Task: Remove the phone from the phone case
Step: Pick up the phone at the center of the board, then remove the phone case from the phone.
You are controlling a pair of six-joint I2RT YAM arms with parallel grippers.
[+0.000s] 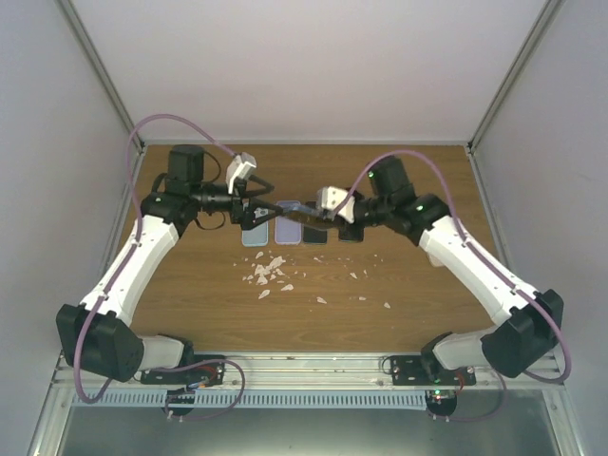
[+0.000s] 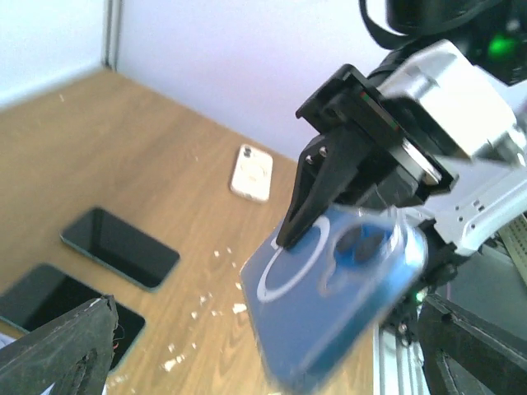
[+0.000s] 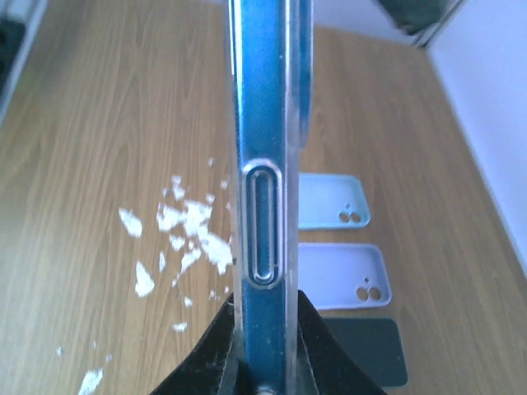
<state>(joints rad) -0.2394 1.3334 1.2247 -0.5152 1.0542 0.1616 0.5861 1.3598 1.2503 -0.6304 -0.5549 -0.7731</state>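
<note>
Blue phone (image 3: 262, 99) in clear phone case (image 2: 329, 309), edge-on in the pinching right claw (image 3: 263, 350); left claw (image 1: 256, 212) wide, just beside.

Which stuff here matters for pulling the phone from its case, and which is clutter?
Job: cased phone; right gripper, jaws shut on it; left gripper, open.
Lying about: blue case; lilac case; two dark phones or cases; white case; white scraps.

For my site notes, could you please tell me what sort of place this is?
Probably a robot test booth, not a home: plain white panel walls, a brown wood-grain tabletop, and pastel phone cases laid in a row.
</note>
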